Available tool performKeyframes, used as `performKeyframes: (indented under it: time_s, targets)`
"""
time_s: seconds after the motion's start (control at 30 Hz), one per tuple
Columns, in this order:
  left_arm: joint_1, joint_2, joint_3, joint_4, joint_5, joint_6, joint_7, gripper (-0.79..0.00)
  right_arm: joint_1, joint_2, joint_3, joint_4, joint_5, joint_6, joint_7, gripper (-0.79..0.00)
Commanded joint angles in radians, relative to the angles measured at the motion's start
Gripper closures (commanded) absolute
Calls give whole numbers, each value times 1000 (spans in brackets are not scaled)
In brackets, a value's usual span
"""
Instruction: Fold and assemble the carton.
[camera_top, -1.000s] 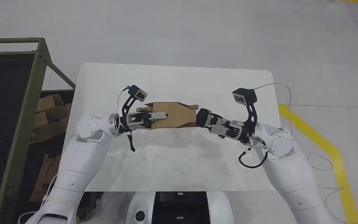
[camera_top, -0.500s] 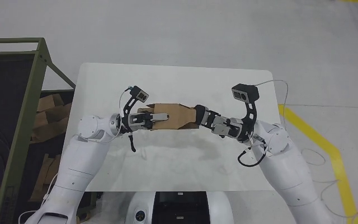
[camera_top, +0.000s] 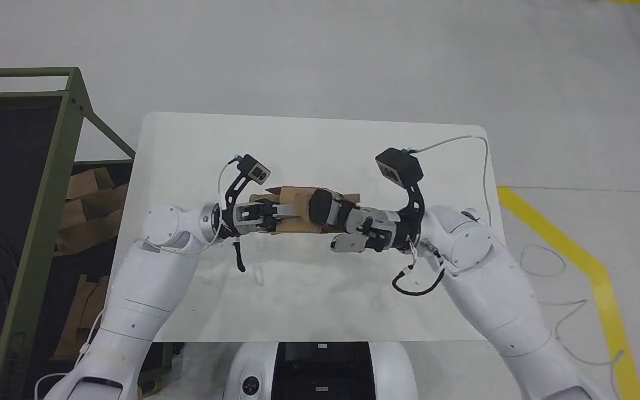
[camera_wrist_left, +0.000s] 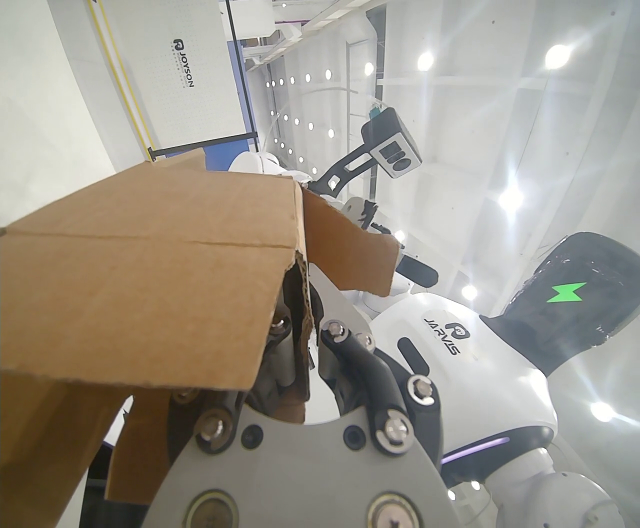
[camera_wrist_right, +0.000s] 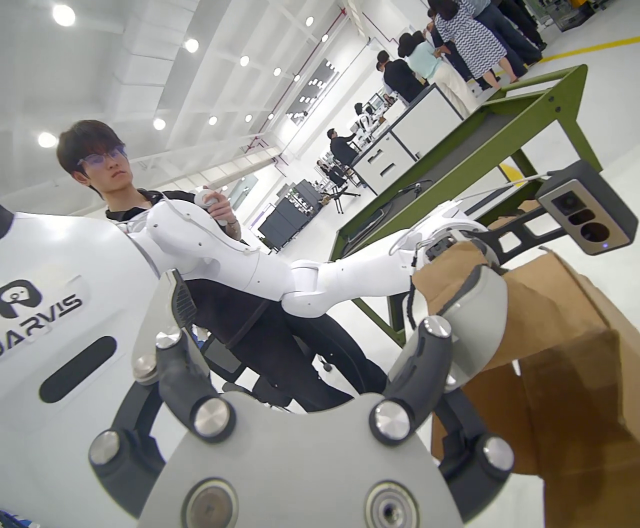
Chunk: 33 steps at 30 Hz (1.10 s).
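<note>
A brown carton hangs half-formed above the middle of the white table, between both arms. My left gripper is shut on a flap at the carton's left end. In the left wrist view the carton spreads over the fingers, with cardboard pinched between them. My right gripper is open at the carton's right end. One dark finger presses into the carton and the other stands clear below it. In the right wrist view one finger lies against the carton, and the right gripper holds nothing.
A green metal frame cart with loose cardboard pieces stands off the table's left edge. Bare tabletop lies in front of and behind the arms. A yellow floor line runs at the right.
My right arm has swung left and turned its wrist, pushing its finger into the carton's right end. The carton now looks about as long as before, its right half partly hidden under the right gripper. The left gripper has held its place.
</note>
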Motion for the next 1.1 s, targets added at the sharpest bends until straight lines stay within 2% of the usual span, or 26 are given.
performKeyframes:
  time_s: [0.0,0.27,1.07]
  targets:
    - [0,1,1,0,0,-1,-3,0,4,-3,-2,-5,-51,1,-37,-785]
    - [-6,2,10,-1,6,-4,-25,0,9,-7,-13,-31,-169,35,-95,-785]
    - [-12,7,16,4,-10,-12,-35,0,14,-2,-19,-28,-201,51,-94,-785]
